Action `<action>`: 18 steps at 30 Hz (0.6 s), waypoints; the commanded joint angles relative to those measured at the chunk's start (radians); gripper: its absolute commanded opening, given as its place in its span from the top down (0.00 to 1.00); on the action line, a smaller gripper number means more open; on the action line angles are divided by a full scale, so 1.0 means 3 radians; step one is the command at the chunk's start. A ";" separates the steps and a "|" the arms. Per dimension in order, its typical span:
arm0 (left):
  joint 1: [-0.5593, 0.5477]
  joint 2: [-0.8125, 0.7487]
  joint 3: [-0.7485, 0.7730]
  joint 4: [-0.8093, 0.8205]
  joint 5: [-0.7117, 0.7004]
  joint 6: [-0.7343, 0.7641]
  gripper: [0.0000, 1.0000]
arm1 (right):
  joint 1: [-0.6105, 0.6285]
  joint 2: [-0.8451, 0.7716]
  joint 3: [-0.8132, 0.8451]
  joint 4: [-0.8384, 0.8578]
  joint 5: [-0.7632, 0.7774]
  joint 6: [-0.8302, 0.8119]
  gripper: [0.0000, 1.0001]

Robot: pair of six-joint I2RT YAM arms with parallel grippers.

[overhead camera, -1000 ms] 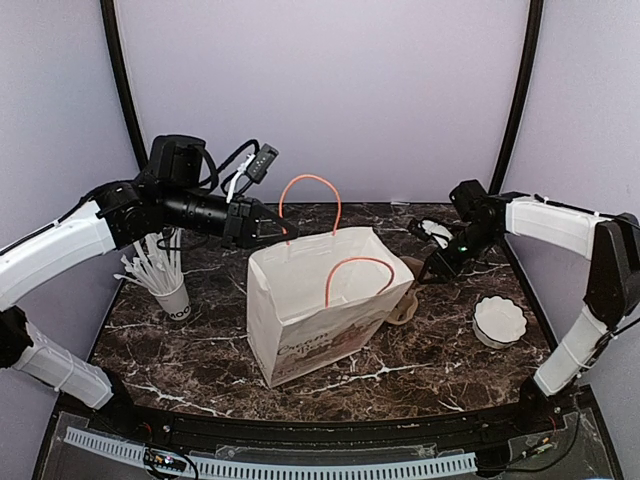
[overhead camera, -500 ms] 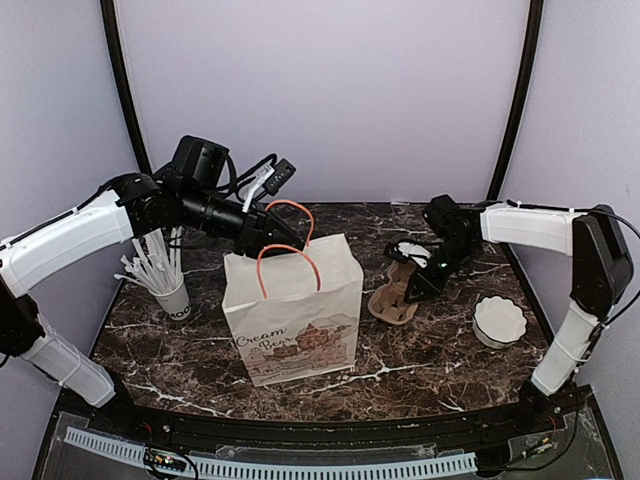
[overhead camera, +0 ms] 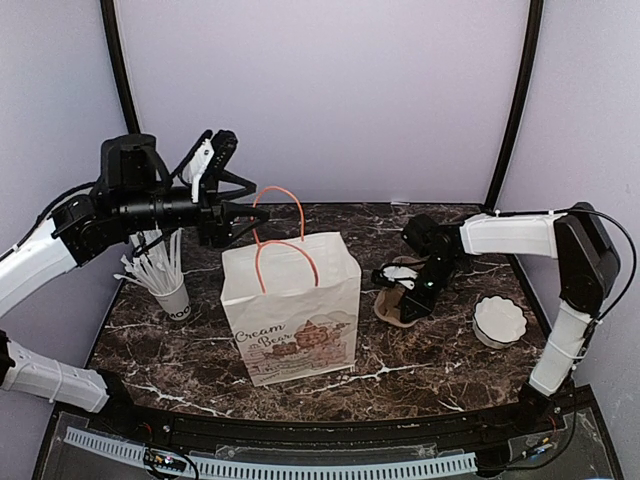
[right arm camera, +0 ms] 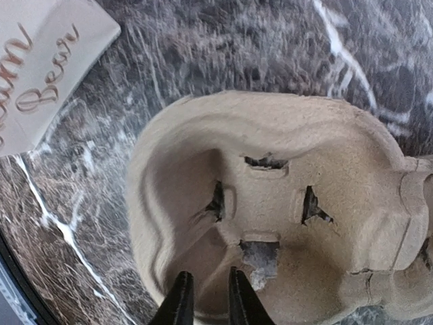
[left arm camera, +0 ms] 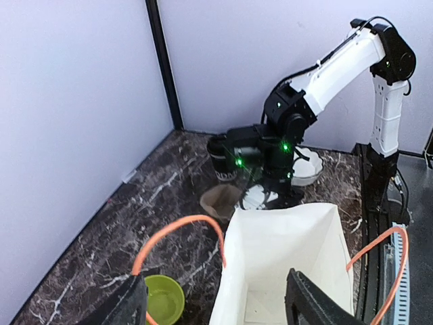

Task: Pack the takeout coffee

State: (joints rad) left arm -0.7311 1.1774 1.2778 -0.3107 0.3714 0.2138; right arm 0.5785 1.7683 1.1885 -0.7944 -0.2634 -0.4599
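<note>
Two changes overhead: the paper bag [overhead camera: 290, 310], tipped a second ago, now stands upright in the middle of the bench [overhead camera: 440, 355], and the left arm [overhead camera: 60, 240] has drawn back leftward. Left wrist: the left fingers [left arm camera: 134, 308] are spread wide above the bag's open mouth; the black cup [left arm camera: 218, 157] waits toward the far-right corner, unpacked. Right wrist: the right fingers [right arm camera: 179, 298] are nearly together, apparently pinching the pulp carrier [right arm camera: 291, 203]. Loading can likely begin.

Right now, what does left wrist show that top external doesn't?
Only left wrist: the green bowl beside the bag, the black cup past the carrier, and the bag's inside. Only top external: the straw cup, the bag's printed front, and the left arm itself. Both: bag, carrier, right arm.
</note>
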 commanded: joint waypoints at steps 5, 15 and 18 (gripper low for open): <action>0.0307 -0.0549 -0.0931 0.1269 -0.0760 -0.0077 0.27 | -0.0058 -0.0135 -0.0061 -0.0307 0.0639 0.0089 0.86; 0.0371 -0.0912 -0.1201 0.1470 -0.1064 -0.0055 0.24 | -0.0437 0.0052 0.0318 -0.0393 0.1084 0.0319 0.88; 0.0372 -0.0946 -0.1210 0.1468 -0.1070 -0.0067 0.24 | -0.0452 0.0020 0.0405 -0.0455 0.0998 0.0317 0.88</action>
State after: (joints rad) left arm -0.6235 0.9195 0.9173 0.0834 0.0834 0.2047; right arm 0.4477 1.7733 1.2625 -0.8932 0.0277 -0.3893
